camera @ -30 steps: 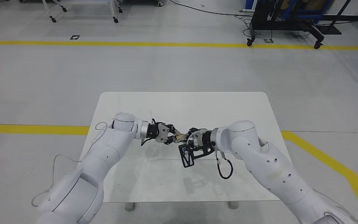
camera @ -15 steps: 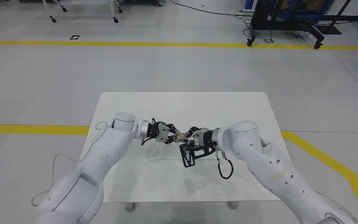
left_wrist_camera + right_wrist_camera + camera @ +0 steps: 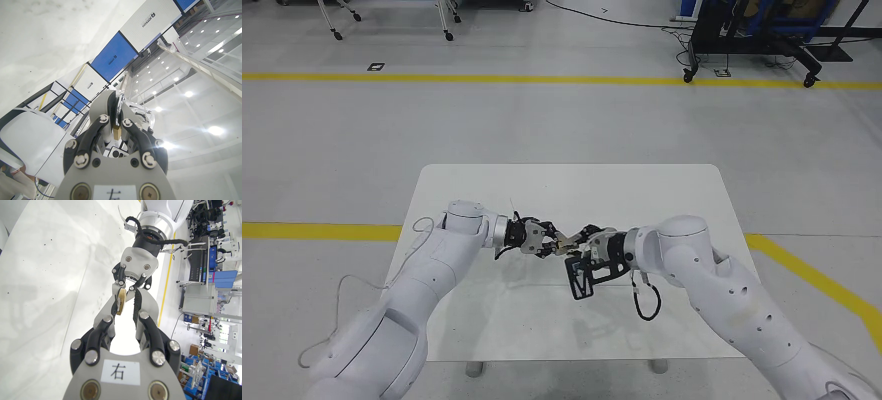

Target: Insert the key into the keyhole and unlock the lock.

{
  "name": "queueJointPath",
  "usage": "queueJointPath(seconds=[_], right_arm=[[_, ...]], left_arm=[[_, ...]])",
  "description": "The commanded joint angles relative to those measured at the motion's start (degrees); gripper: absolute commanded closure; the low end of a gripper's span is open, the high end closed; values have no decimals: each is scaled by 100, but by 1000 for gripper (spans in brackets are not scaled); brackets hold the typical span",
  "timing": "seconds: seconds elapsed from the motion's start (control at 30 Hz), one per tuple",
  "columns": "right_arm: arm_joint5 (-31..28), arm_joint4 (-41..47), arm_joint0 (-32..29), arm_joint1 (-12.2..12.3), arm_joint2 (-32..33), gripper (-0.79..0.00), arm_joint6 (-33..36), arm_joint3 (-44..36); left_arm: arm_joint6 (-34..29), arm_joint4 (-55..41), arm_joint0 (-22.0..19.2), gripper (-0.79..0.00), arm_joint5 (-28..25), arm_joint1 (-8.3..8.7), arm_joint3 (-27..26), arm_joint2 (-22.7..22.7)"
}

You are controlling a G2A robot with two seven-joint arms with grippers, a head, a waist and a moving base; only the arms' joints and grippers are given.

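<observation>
Over the middle of the white table the two grippers meet tip to tip. My left gripper is shut on the brass lock, whose silver shackle lies between the fingertips. From the right wrist the lock appears edge-on, held by the left gripper, with a small silver key at its face. My right gripper is open. Its fingers stand either side of the lock and key, and one pad is close to them.
The table's bare surface lies below both grippers. A black cable loop hangs from the right forearm. Racks and carts stand on the floor well beyond the table's far edge.
The right gripper has opened a little. The left arm and the lock have not moved.
</observation>
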Motion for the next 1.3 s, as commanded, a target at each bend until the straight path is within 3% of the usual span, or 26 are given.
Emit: queueJointPath(seconds=[0.0,0.5,0.53,0.57,0.6,1.1,1.23,1.27], right_arm=[[-18,-2,-17,11,14,0,-23,-8],[12,96,106,-11,-96,0,144,166],[41,123,96,-11,-85,-231,156,160],[61,133,85,-9,-75,-634,177,151],[75,122,75,-7,-64,-785,222,140],[85,112,70,-6,-59,-785,252,136],[647,254,-159,40,218,-785,-367,58],[723,336,-239,59,304,-551,-630,41]], left_arm=[[9,0,-5,0,9,1,6,5],[1,11,-14,0,1,15,-2,13],[0,10,-12,0,0,17,-2,8],[-7,16,-12,0,-7,18,-7,5],[-7,18,-12,0,-11,20,-9,-2],[199,-101,53,0,-342,59,-103,-258],[334,-68,86,0,-644,93,-208,-354],[294,-83,109,0,-701,103,-246,-380]])
